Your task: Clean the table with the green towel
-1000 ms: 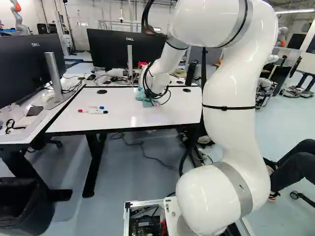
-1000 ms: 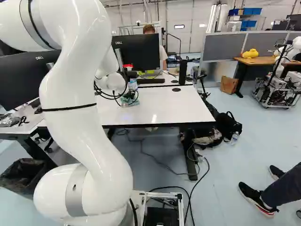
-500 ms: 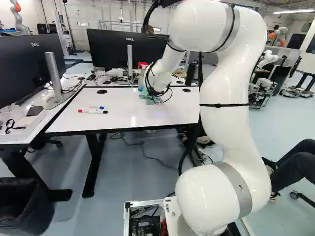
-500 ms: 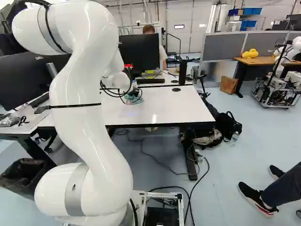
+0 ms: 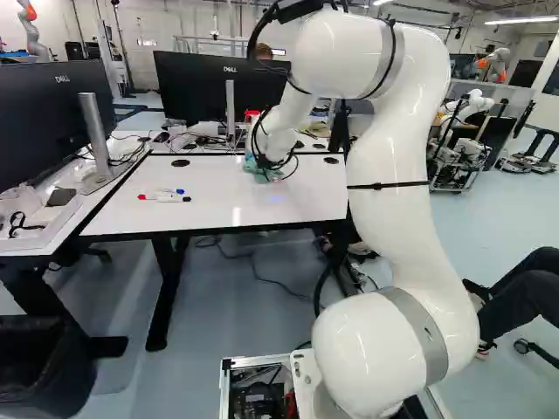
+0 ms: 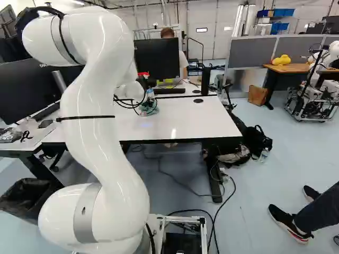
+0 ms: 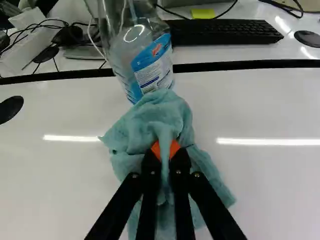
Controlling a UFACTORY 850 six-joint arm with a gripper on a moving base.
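Blue-green towel (image 7: 162,112) is bunched on the white table (image 5: 301,201), and the gripper (image 5: 265,164) has hold of it: the two fingers stand nearly together, with one fold pinched between their orange pads (image 7: 155,150). Just ahead of the towel is a clear bottle (image 7: 145,60). Some markers (image 5: 164,198) lie well apart from both.

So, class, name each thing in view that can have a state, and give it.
Green towel: crumpled, gripped
Fingers: shut on the towel
Bottle: upright
Markers: lying on the table; caps too small to judge
Bin: open-topped
Keyboard: lying flat
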